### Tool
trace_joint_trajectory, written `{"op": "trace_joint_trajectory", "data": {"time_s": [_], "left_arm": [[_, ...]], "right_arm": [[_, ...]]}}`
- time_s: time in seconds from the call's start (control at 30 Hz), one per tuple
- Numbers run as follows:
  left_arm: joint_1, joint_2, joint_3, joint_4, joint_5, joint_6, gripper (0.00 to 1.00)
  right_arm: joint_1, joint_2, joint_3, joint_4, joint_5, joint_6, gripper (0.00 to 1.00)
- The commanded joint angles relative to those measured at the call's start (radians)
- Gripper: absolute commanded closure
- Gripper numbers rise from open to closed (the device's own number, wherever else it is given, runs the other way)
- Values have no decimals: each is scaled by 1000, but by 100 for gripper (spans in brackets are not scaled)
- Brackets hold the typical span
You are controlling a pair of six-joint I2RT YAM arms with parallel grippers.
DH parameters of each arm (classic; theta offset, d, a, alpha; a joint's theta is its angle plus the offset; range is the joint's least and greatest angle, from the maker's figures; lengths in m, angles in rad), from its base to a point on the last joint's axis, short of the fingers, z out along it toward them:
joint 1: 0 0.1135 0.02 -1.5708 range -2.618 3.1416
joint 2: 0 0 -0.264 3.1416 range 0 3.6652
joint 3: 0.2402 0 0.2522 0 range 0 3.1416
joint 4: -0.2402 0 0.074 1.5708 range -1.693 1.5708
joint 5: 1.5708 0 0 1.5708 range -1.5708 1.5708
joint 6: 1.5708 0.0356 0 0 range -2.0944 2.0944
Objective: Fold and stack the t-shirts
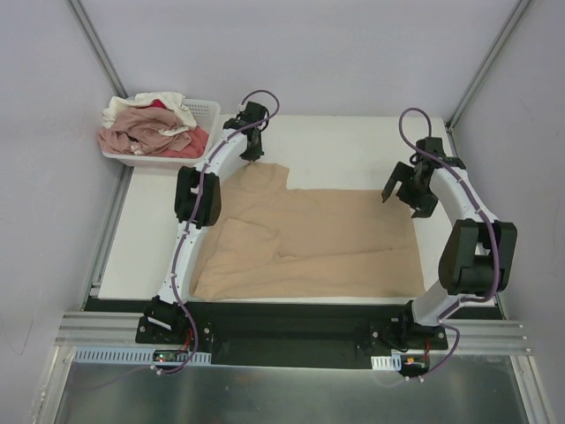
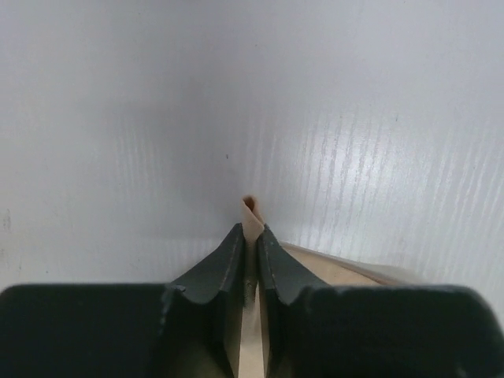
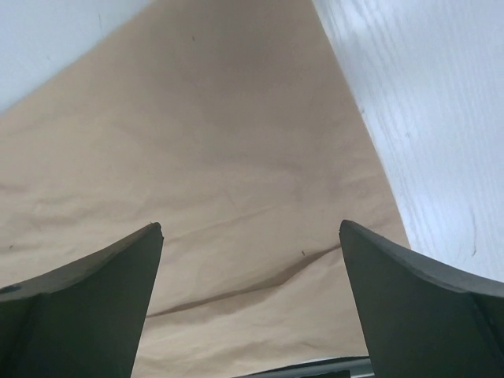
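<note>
Top view: tan t-shirt [image 1: 309,238] is spread over the near half of the desk [image 1: 353,150], with one flap running toward the far edge and creases on the left side. Other t-shirts [image 1: 146,128] sit heaped in the basket [image 1: 210,113] at the far-left corner. Left pincer [image 1: 254,155] is on the flap's far tip. Right pincer [image 1: 404,199] is over the shirt's far-right corner, near the right edge.

Left wrist: jaws almost closed, nipping a small loop of tan cloth [image 2: 251,214]. Bare desk beyond.

Right wrist: jaws wide, nothing between them. Tan cloth [image 3: 220,142] is below, with the shirt's edge and bare desk alongside.

My read: first fold is being set up and only one side is gripped. Next, the right pincer needs to drop onto its corner and close, then both carry the far edge toward the near edge together.
</note>
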Motion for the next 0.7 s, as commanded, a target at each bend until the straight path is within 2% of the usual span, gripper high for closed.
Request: {"op": "trace_joint_trajectory", "data": {"time_s": [0.0,0.23,0.43,0.53,0.67], "left_arm": [[12,8,15,-33,18,7,99],[12,-34,15,-8,21,24,100],[12,-95,-23,8,27,13,100],[11,-121,-42,22,21,10,100],[9,-158,-66,31,26,11,100]], "right_arm": [[-4,103,160,-36,77,-34,4],[-25,369,433,-73,143,-45,11],[-36,569,648,-100,135,-91,19],[-39,640,725,-116,122,-99,21],[-44,694,748,-125,109,-97,23]]}}
